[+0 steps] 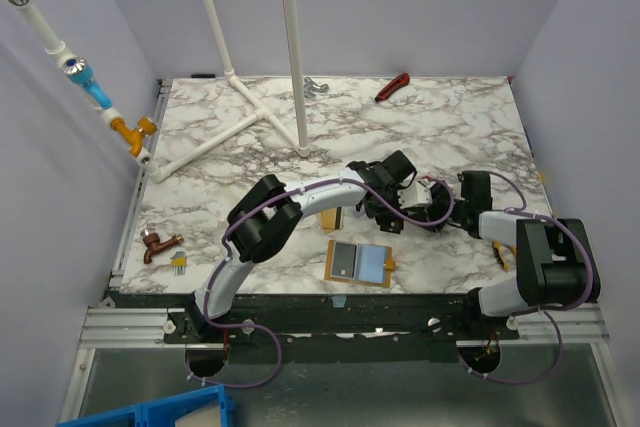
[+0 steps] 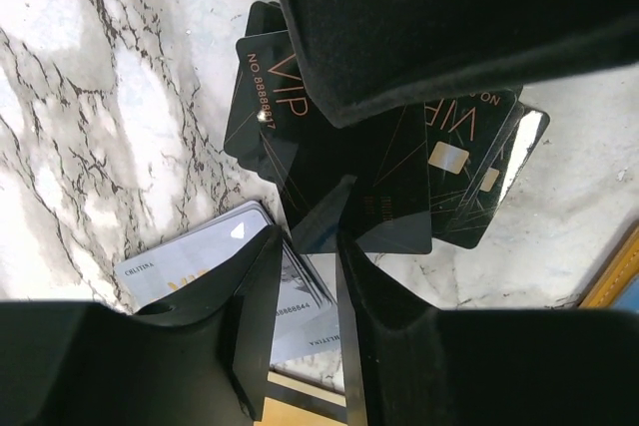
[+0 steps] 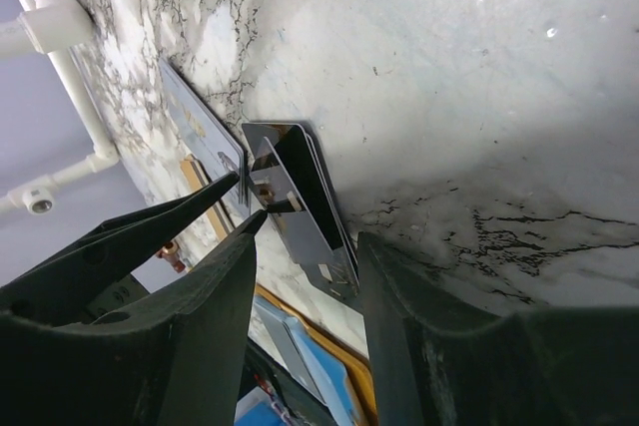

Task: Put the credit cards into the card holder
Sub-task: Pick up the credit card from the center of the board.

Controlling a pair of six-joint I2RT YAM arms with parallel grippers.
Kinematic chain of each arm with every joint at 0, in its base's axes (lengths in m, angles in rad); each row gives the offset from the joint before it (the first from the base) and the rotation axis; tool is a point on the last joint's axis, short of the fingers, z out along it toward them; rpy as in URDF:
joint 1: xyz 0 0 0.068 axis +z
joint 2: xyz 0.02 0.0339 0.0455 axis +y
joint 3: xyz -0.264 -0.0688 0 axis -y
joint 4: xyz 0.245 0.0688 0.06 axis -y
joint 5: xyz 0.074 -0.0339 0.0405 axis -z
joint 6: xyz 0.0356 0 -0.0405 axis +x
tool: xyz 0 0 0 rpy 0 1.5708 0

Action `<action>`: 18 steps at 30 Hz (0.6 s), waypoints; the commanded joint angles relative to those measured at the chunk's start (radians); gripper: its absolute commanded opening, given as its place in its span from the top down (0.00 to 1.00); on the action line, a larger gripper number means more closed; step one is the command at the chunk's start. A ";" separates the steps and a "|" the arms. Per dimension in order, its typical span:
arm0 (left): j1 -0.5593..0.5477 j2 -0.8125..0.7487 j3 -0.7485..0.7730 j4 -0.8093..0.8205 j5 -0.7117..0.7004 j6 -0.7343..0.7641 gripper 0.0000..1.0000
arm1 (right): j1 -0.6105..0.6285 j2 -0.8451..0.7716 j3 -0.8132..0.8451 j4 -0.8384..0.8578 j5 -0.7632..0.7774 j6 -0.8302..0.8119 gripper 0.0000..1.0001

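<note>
Several black VIP cards (image 2: 399, 187) lie fanned on the marble, with pale grey-blue cards (image 2: 180, 266) beside them. A gold-tan card with a dark stripe (image 1: 333, 219) lies left of the pile and shows at the bottom of the left wrist view (image 2: 290, 411). The open card holder (image 1: 358, 264) lies near the front edge, tan with grey and blue pockets. My left gripper (image 1: 392, 209) hangs low over the pile (image 2: 310, 236), jaws a narrow gap apart, nothing between them. My right gripper (image 1: 432, 205) faces it, open (image 3: 312, 226), with the card stack (image 3: 300, 197) just past its tips.
A white pipe frame (image 1: 250, 117) stands at the back left. A red-handled tool (image 1: 392, 87) lies at the back edge. A copper fitting (image 1: 158, 242) and hex keys (image 1: 180, 262) lie at the left edge. A blue bin (image 1: 150, 415) sits below the table.
</note>
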 commanded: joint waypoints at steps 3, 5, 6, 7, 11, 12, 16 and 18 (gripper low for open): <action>-0.011 -0.006 -0.019 -0.003 -0.013 0.034 0.75 | -0.013 0.010 -0.030 0.008 -0.011 0.004 0.53; -0.011 -0.006 -0.019 -0.008 -0.009 0.039 0.78 | -0.017 0.009 -0.032 0.019 -0.017 0.007 0.55; -0.011 -0.007 -0.021 -0.009 -0.005 0.040 0.79 | -0.017 0.007 -0.033 0.026 -0.019 0.010 0.56; -0.011 -0.007 -0.023 -0.011 -0.004 0.043 0.80 | -0.017 0.005 -0.035 0.034 -0.023 0.013 0.57; -0.011 -0.014 -0.035 -0.004 -0.004 0.043 0.84 | -0.017 0.009 -0.045 0.075 -0.046 0.033 0.70; -0.011 -0.016 -0.040 0.001 -0.004 0.045 0.86 | -0.017 0.012 -0.046 0.083 -0.052 0.036 0.73; -0.010 -0.021 -0.047 -0.001 0.008 0.048 0.89 | -0.017 0.016 -0.053 0.120 -0.078 0.051 0.79; -0.009 -0.023 -0.048 -0.001 0.013 0.048 0.90 | -0.017 0.013 -0.059 0.154 -0.094 0.060 0.79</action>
